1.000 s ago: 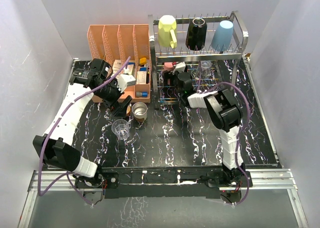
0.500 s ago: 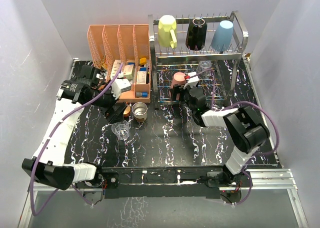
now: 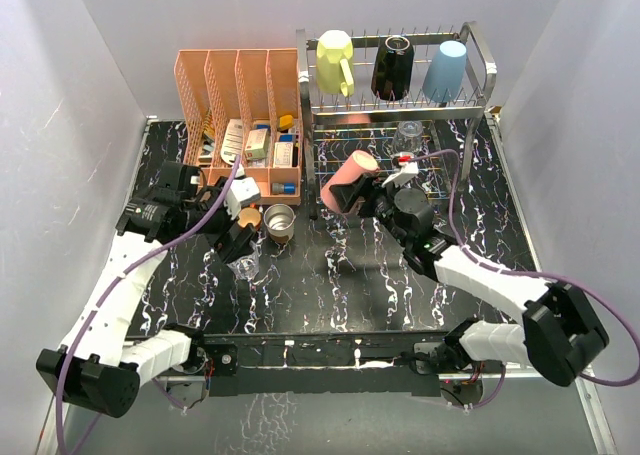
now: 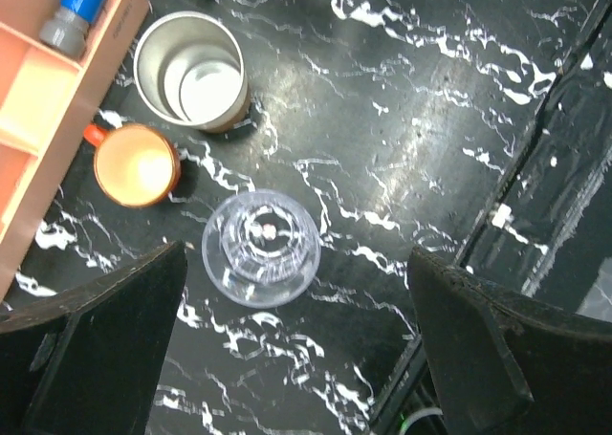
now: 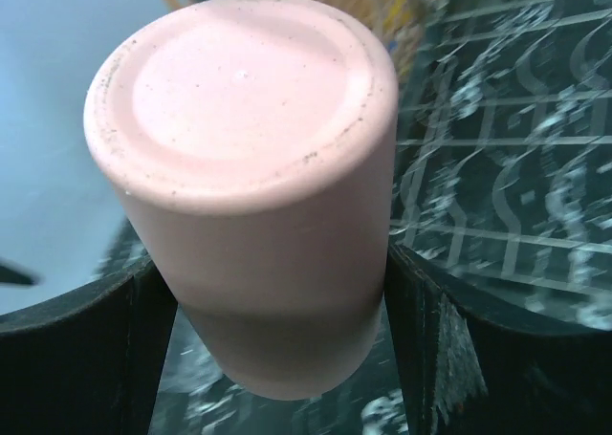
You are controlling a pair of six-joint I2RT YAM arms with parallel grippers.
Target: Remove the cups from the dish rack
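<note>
My right gripper [image 3: 352, 191] is shut on the pink tumbler [image 3: 350, 179], held base-up and tilted in front of the dish rack [image 3: 400, 105]; it fills the right wrist view [image 5: 258, 177]. The pale yellow mug [image 3: 335, 61], black mug [image 3: 393, 67] and light blue tumbler [image 3: 445, 70] hang on the rack's top tier. A clear glass [image 3: 409, 133] stands on the lower tier. My left gripper [image 3: 238, 243] is open above a clear glass [image 4: 260, 248] on the table. The steel cup [image 4: 189, 70] and the small orange-red cup [image 4: 137, 164] stand beside it.
The peach organizer [image 3: 238, 105] with small bottles and boxes stands left of the rack. White walls enclose the black marbled table [image 3: 350, 285] on three sides. The table's front edge rail [image 4: 516, 215] shows in the left wrist view.
My right gripper has pulled the pink tumbler out of the rack's lower tier toward the front. My left arm has drawn back, away from the organizer, over the clear glass.
</note>
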